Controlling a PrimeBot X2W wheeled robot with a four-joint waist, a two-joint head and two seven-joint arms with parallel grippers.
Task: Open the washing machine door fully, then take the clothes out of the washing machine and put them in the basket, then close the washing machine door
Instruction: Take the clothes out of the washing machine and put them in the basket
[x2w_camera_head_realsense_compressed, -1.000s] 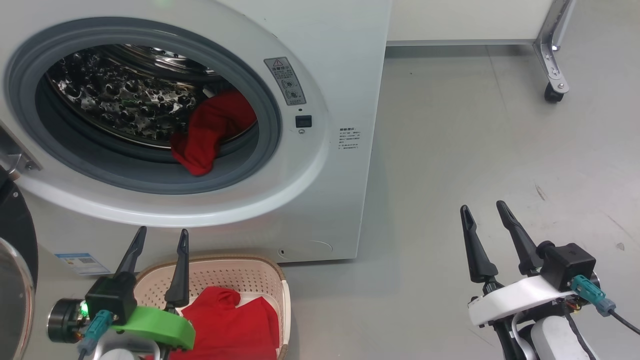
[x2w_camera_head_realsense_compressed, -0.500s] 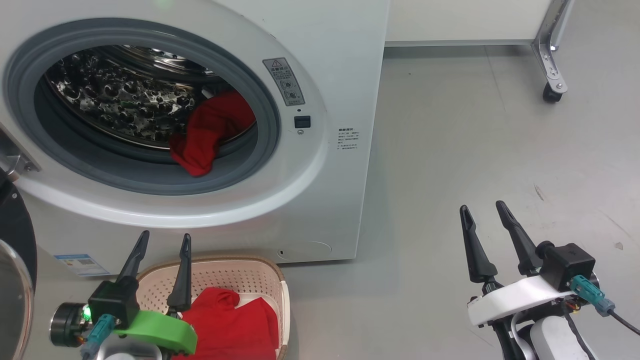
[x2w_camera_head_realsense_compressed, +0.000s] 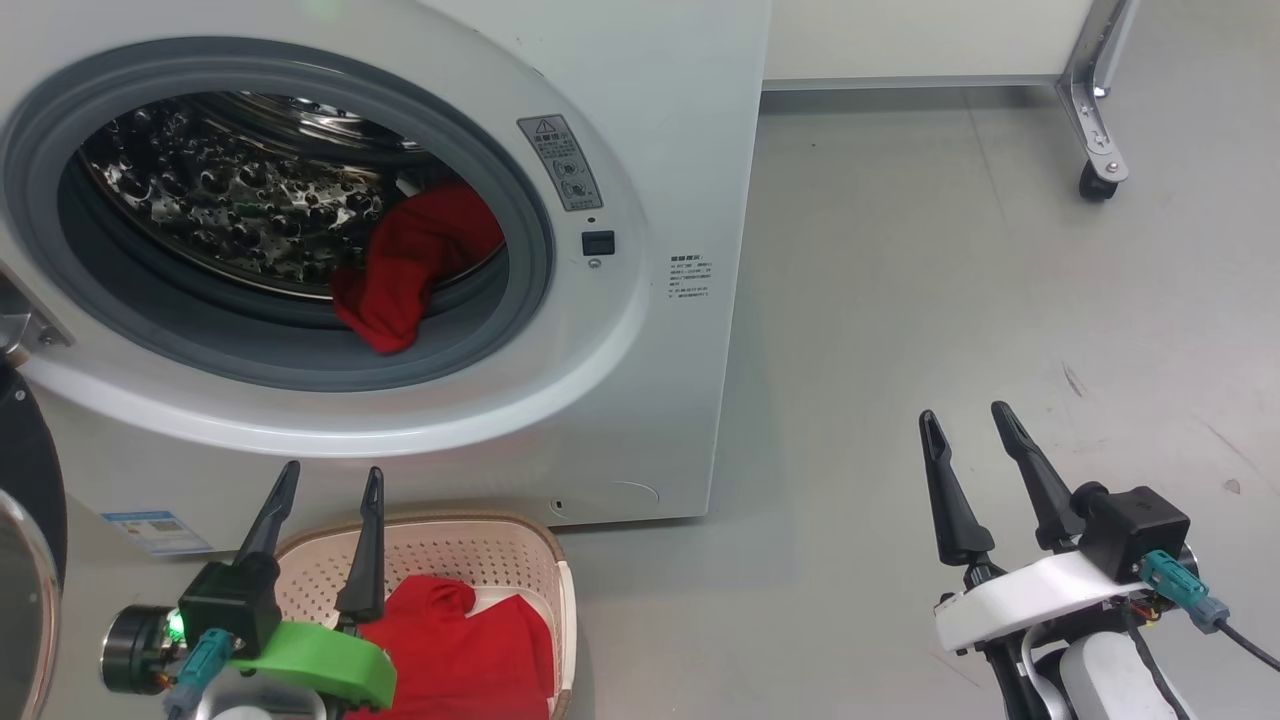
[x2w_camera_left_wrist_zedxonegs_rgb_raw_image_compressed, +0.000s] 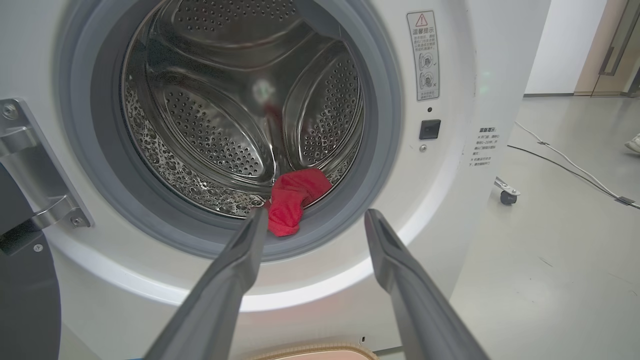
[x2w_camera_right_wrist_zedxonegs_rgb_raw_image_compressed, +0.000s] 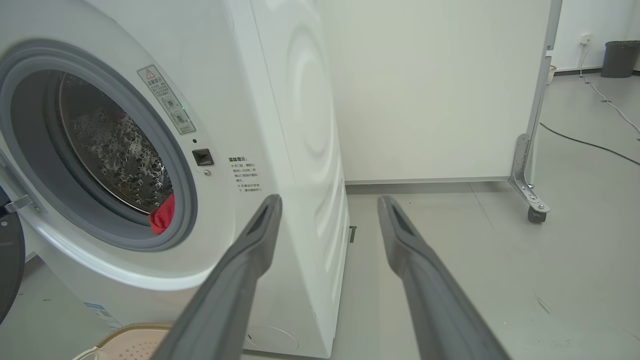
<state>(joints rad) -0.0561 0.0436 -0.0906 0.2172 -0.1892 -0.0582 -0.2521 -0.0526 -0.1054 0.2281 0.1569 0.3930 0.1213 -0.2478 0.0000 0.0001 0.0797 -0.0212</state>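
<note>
At the front lip of the drum (x2w_camera_head_realsense_compressed: 220, 200), toward the right of the opening, 1 red piece of the clothes (x2w_camera_head_realsense_compressed: 410, 265) hangs out over the grey seal (x2w_camera_head_realsense_compressed: 300, 350). Another red piece (x2w_camera_head_realsense_compressed: 470, 650) lies in the basket (x2w_camera_head_realsense_compressed: 500, 522), which sits on the floor (x2w_camera_head_realsense_compressed: 950, 300) just below the washing machine (x2w_camera_head_realsense_compressed: 650, 150). The washing machine door (x2w_camera_head_realsense_compressed: 25, 470) stands swung wide at the far left. The left gripper (x2w_camera_head_realsense_compressed: 332, 468) hovers over the basket's left side, jaws parted wide and holding nothing, pointed up at the opening. The right gripper (x2w_camera_head_realsense_compressed: 964, 410) hangs well apart over bare floor to the machine's right, jaws likewise parted and empty.

The step in hand looks to be fetching that hanging piece with the left arm. Done well, the jaws go in wide, rise over the seal rather than dragging across it, and close deep on the thick fold at the lip. Lifting the cloth clear of the rubber before drawing back should keep it from snagging. Limp fabric will trail, so release over the basket's middle.

Right of the opening a grey warning sticker (x2w_camera_left_wrist_zedxonegs_rgb_raw_image_compressed: 423, 55) carries a triangle, the heading 温馨提示 and 2 round pictograms; its finer print is too small to read. Further right is a block of small dark print (x2w_camera_head_realsense_compressed: 690, 275), and low on the front a blue sticker (x2w_camera_head_realsense_compressed: 155, 530), both illegible.
</note>
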